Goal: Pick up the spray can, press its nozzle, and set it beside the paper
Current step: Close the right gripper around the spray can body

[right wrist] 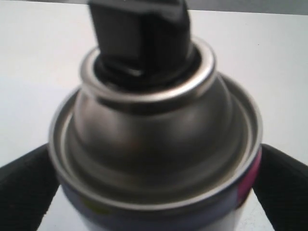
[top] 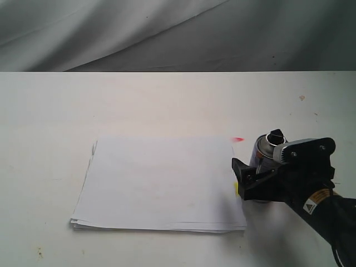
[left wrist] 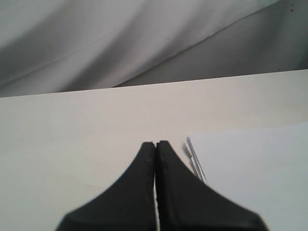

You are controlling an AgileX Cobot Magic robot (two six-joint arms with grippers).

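— Spray can (top: 262,153) first: where do we find it?
— We see it upright on the right side of the table (top: 167,100), just beside the right edge of the paper (top: 161,183), with its black nozzle (top: 275,136) on top inside the shiny rim.
— And the right gripper (top: 257,173)?
— We see it open around the can's body. In the right wrist view a black pad (right wrist: 24,187) sits at each side, below the metal shoulder. We cannot tell whether the base touches the table, since the gripper hides it.
— What do we make of the paper?
— We see a thin white stack lying flat, its edges slightly uneven. A pink-red mark (top: 238,139) sits by its far right corner and a yellow mark (top: 236,189) on the right edge, next to the gripper.
— The left gripper (left wrist: 155,150)?
— We see its two black fingers pressed together over the table, near a corner of the paper. Grey cloth (top: 167,33) hangs behind the table.
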